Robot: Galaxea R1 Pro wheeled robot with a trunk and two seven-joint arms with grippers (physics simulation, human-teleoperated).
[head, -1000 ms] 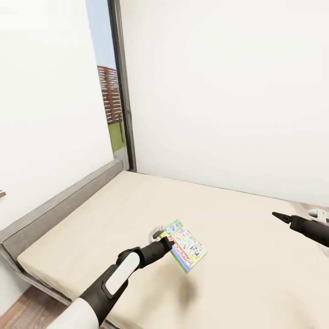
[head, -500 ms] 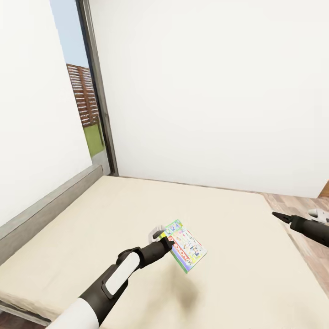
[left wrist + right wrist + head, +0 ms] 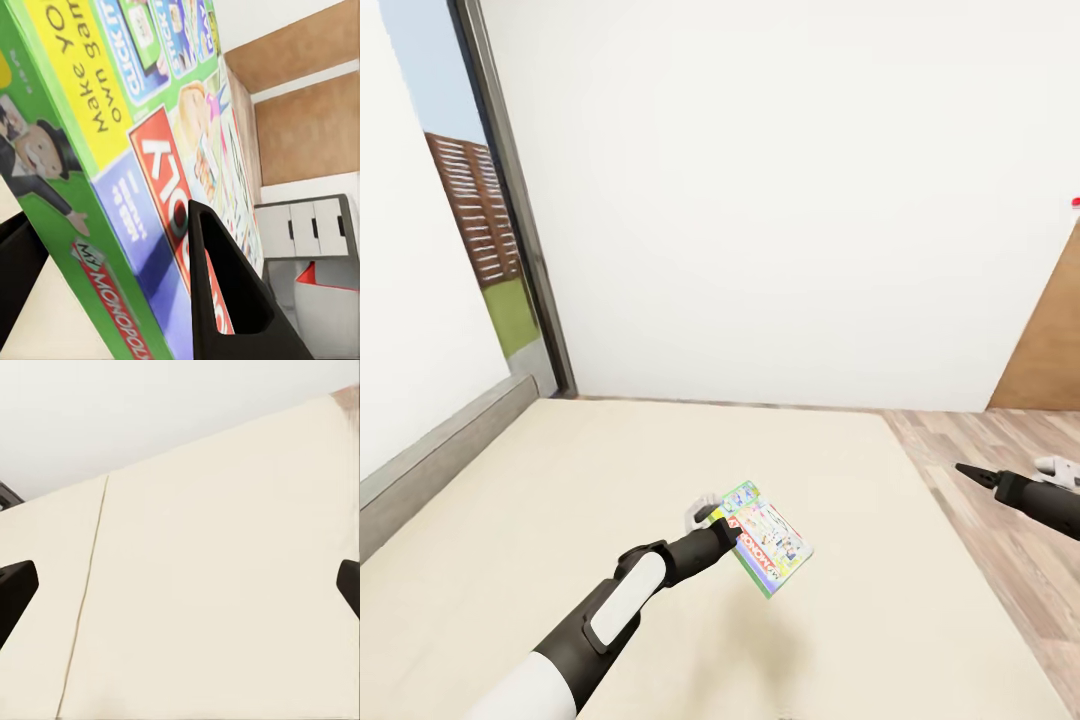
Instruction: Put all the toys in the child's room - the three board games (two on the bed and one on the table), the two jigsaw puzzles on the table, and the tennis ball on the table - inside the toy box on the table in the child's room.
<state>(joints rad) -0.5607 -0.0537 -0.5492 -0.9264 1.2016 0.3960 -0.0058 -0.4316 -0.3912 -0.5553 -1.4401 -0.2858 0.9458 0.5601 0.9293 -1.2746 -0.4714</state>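
A Monopoly board game (image 3: pixel 765 538), a flat box with a green edge and a red band, hangs tilted above the cream bed (image 3: pixel 590 480). My left gripper (image 3: pixel 726 524) is shut on its near edge. In the left wrist view the board game (image 3: pixel 142 142) sits between the two dark fingers (image 3: pixel 229 300). My right gripper (image 3: pixel 972 473) floats over the bed's right side with nothing in it. Its black fingertips (image 3: pixel 15 589) stand far apart in the right wrist view, with only mattress between them.
A tall window with a dark frame (image 3: pixel 510 220) stands at the left behind the bed's grey side rail (image 3: pixel 440 450). Wood-plank floor (image 3: pixel 1000 450) and a brown door (image 3: pixel 1050 340) lie to the right. A grey desk with white drawers (image 3: pixel 307 225) appears in the left wrist view.
The whole view has swung to the right: window and bed slid left, floor and door came in. Both arms keep their pose, the board game still held in the left gripper.
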